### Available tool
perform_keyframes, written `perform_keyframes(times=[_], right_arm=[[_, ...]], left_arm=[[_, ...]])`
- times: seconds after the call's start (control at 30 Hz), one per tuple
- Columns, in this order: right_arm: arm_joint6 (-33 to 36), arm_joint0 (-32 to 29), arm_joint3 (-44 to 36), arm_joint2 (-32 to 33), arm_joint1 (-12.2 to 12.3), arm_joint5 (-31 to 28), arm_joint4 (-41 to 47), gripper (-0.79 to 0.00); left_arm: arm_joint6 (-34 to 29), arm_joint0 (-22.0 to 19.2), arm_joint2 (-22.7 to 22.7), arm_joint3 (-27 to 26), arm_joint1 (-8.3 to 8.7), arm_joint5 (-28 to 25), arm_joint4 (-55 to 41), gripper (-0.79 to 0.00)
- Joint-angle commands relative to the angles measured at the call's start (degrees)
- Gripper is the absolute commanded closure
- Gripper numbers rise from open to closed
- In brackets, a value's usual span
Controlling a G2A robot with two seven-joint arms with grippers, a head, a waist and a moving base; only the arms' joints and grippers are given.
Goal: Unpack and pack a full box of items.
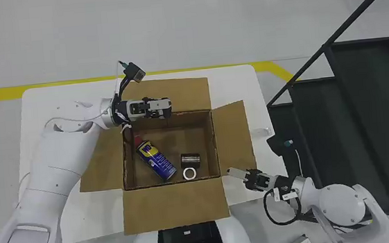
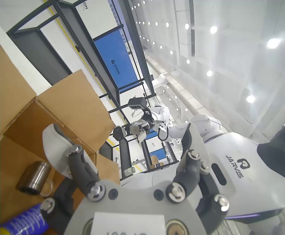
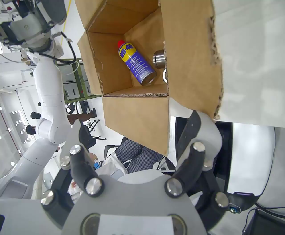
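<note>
An open cardboard box (image 1: 174, 205) stands mid-table with its flaps spread. Inside lie a blue and yellow spray can (image 1: 155, 160), a metal cylinder (image 1: 191, 158) and a small clear ring (image 1: 190, 172). My left gripper (image 1: 167, 107) hangs open and empty over the box's far edge. Its wrist view looks past its open gripper (image 2: 120, 142) at the cylinder (image 2: 33, 179), the ring (image 2: 47, 187) and the can's end (image 2: 24, 220). My right gripper (image 1: 235, 173) sits open and empty off the box's near right corner. The right wrist view looks past its gripper (image 3: 135, 131) at the can (image 3: 135, 63) and cylinder (image 3: 159, 58).
The white table (image 1: 54, 106) has bare room to the left and behind the box. A black metal stair frame (image 1: 359, 93) stands off the table's right side. The box's right flap (image 1: 234, 139) lies between my right gripper and the box's inside.
</note>
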Motion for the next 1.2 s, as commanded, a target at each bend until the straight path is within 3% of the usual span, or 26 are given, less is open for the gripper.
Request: perform_keyframes(times=[0.0,0.2,0.47,0.7,1.17], right_arm=[[-0.76,0.25,1.35,-0.61,-0.04,-1.12,0.87,-0.785],[-2.82,2.28,5.98,-3.10,-0.15,-3.21,2.56,-0.785],[-4.78,5.71,10.11,-6.21,-0.17,-2.78,1.79,-0.785],[-8.98,7.12,11.98,-7.76,-0.29,-2.65,0.24,-0.785],[-9.19,11.77,15.18,-14.60,-0.23,-0.20,-8.10,-0.785]], left_arm=[[-1.70,4.18,-6.21,-5.32,2.32,3.17,1.72,-0.785],[-2.69,16.62,-20.30,-17.74,6.67,11.14,4.81,-0.785],[-1.72,29.43,-31.38,-26.64,9.05,14.91,4.22,-0.785],[-0.82,36.02,-37.40,-28.64,10.06,15.83,3.00,-0.785],[5.30,48.10,-46.87,-26.53,10.83,14.57,-1.27,-0.785]])
